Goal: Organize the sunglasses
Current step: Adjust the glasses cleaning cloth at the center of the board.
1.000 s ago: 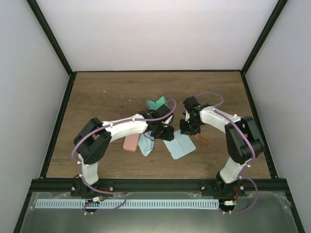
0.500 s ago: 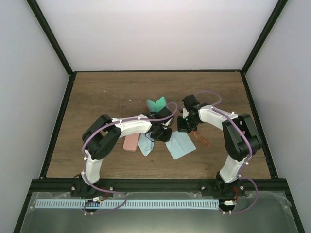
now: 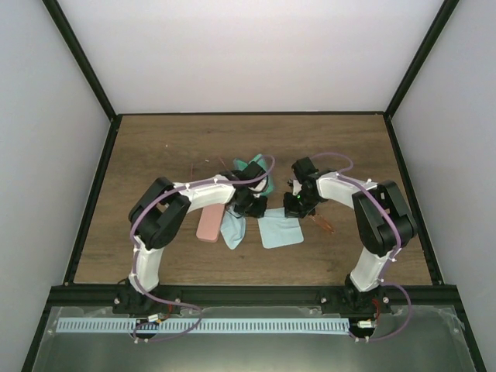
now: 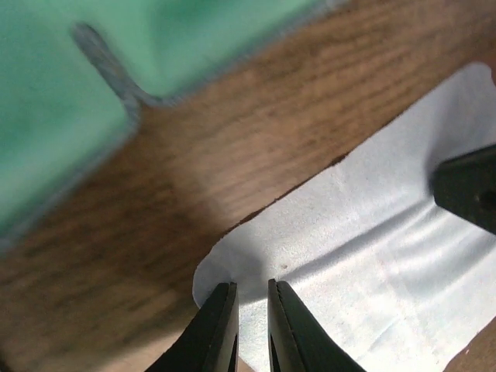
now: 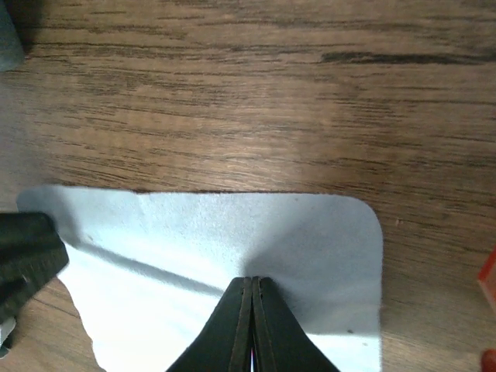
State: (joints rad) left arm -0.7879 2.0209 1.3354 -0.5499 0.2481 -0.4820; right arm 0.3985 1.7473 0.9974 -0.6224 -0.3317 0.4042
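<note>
Top external view: left gripper and right gripper are at the far edge of the cloth — bare table beyond — orange sunglasses lying just right, reddish pair back-left near the green case.

Lab enclosure, white walls, wooden table

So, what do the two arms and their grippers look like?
Both arms look the same. The left arm and right arm have white shells on the links and black joints, and a thin purple cable loops along each. The left gripper and right gripper each have two slim black fingers that taper to the tips.
</note>
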